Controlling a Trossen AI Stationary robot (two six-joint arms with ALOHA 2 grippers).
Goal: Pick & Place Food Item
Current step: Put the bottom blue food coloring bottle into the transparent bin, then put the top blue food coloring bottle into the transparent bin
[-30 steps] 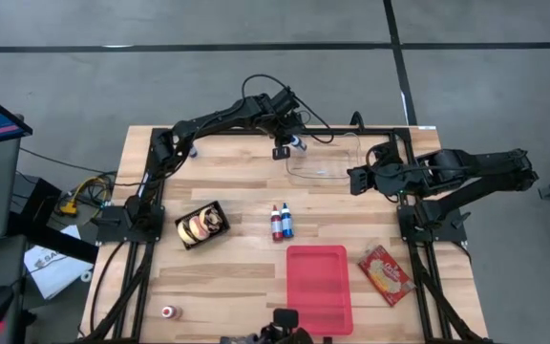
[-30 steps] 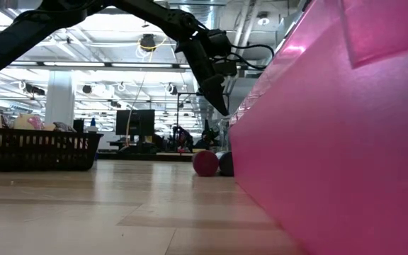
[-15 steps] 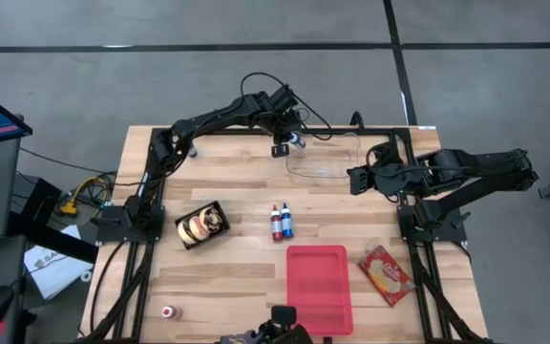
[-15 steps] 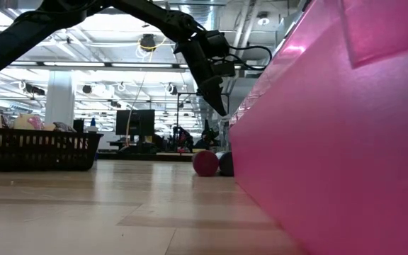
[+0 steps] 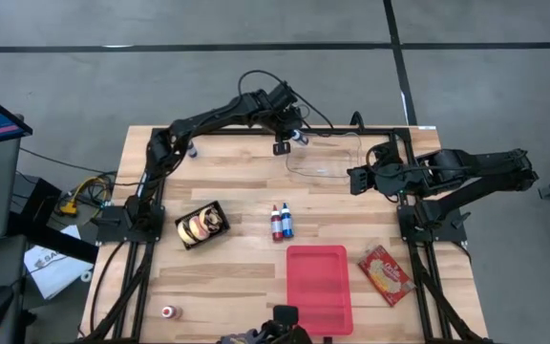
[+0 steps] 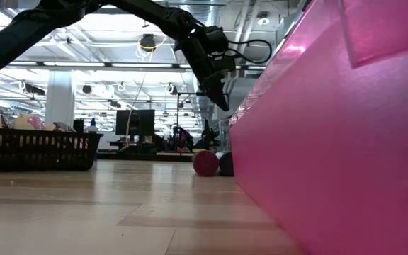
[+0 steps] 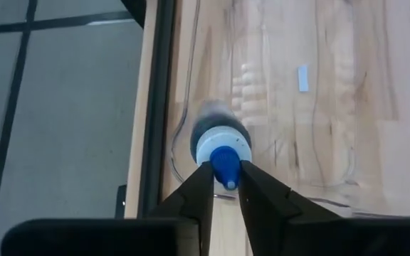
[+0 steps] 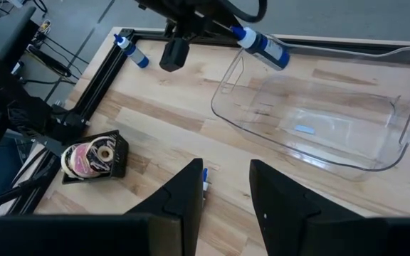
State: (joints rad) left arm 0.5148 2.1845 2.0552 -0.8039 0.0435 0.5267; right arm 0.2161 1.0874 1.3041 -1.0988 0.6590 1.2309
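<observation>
The wooden table (image 5: 246, 277) carries a red tray (image 5: 319, 284) at its near edge and a clear plastic bin (image 8: 319, 121) at the far edge. My left gripper (image 7: 225, 186) hangs over that bin's corner, fingers (image 7: 199, 192) pinching the blue cap of a small blue bottle (image 8: 263, 44), which hangs above the rim. My right gripper (image 8: 226, 186) waits beside the bin, fingers spread, holding nothing.
</observation>
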